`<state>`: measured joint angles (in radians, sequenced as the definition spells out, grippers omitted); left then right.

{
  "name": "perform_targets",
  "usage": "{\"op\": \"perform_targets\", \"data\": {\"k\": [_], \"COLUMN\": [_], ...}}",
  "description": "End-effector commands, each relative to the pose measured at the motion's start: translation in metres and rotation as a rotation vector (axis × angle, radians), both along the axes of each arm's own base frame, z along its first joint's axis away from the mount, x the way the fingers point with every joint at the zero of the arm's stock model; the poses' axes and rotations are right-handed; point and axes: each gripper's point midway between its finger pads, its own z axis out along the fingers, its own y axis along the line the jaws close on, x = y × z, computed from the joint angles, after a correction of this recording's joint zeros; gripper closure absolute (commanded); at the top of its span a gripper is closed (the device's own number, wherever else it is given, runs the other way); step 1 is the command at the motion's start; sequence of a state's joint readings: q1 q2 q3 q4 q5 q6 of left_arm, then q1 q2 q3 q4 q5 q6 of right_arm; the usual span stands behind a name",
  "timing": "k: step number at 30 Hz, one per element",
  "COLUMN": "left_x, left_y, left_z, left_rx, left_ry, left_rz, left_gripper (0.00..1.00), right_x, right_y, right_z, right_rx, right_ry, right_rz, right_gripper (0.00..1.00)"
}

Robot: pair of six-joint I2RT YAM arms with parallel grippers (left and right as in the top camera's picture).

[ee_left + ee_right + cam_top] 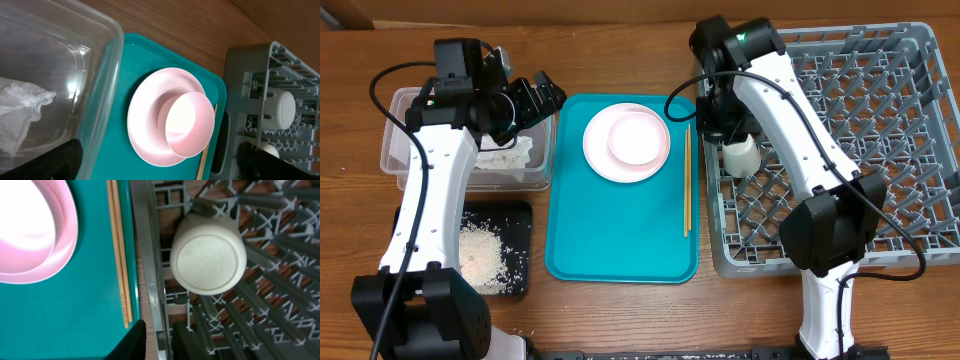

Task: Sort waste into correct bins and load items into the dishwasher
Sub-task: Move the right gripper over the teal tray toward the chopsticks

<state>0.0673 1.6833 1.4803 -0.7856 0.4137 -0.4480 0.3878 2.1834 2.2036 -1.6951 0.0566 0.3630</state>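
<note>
Overhead: white cup (741, 155) sitting in grey dish rack (920, 45), at rack's left edge, mid-height of frame, among pegs. R. wrist view: cup's round flat end facing cam, upper centre of frame, clear of the fingers. Right gripper (720, 128) just above-left of cup, mostly hidden under own arm. Two dark fingers (135, 341) seen at bottom edge of r. wrist view, by rack wall next to teal tray. Open or closed: nearly closed. Nothing seen held.

Teal tray (620, 245) at centre frame, just beside rack's left wall. On its upper part: pink plate (597, 150) w/ pink bowl (636, 135) upright on top, offset toward plate's right. Chopsticks (687, 185) paired, lying lengthwise along tray's right edge, near plate.

Left gripper (548, 92) at upper left, over right end of clear tub (392, 150), fingers spread wide, empty. Confirmed in l. wrist view: fingertips at both lower corners, far apart. Crumpled white tissue (507, 157) inside tub, right half. Black tray (523, 215) directly below tub, lower left. Rice grains (480, 255) piled inside it; few white specks on table (360, 60) just below tray.
</note>
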Motion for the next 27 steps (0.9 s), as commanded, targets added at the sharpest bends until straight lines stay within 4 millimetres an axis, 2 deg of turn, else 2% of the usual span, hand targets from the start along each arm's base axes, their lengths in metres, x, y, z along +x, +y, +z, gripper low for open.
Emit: {"op": "perform_targets", "data": {"k": [1, 5, 11, 15, 21, 27], "left_x": [0.004, 0.004, 0.004, 0.004, 0.004, 0.004], "left_y": [0.000, 0.000, 0.000, 0.000, 0.000, 0.000], "left_z": [0.013, 0.013, 0.013, 0.013, 0.013, 0.013], "left_rx": [0.011, 0.011, 0.011, 0.011, 0.011, 0.011], "left_ry": [-0.036, -0.036, -0.036, -0.036, -0.036, -0.036], "left_rz": [-0.004, -0.004, -0.004, -0.004, -0.004, -0.004], "left_gripper": [0.00, 0.00, 0.00, 0.00, 0.00, 0.00], "right_x": [-0.005, -0.009, -0.017, -0.020, -0.027, -0.037], "right_y": [-0.001, 0.009, 0.038, 0.058, 0.099, 0.116], "right_z": [-0.002, -0.002, 0.000, -0.001, -0.001, -0.002], "right_rx": [-0.006, 0.051, 0.178, 0.187, 0.200, 0.084], "right_ry": [0.012, 0.036, 0.076, 0.052, -0.003, -0.079], "right_rz": [-0.001, -0.005, 0.005, 0.031, 0.093, 0.082], "right_gripper": [0.83, 0.85, 0.85, 0.85, 0.89, 0.89]}}
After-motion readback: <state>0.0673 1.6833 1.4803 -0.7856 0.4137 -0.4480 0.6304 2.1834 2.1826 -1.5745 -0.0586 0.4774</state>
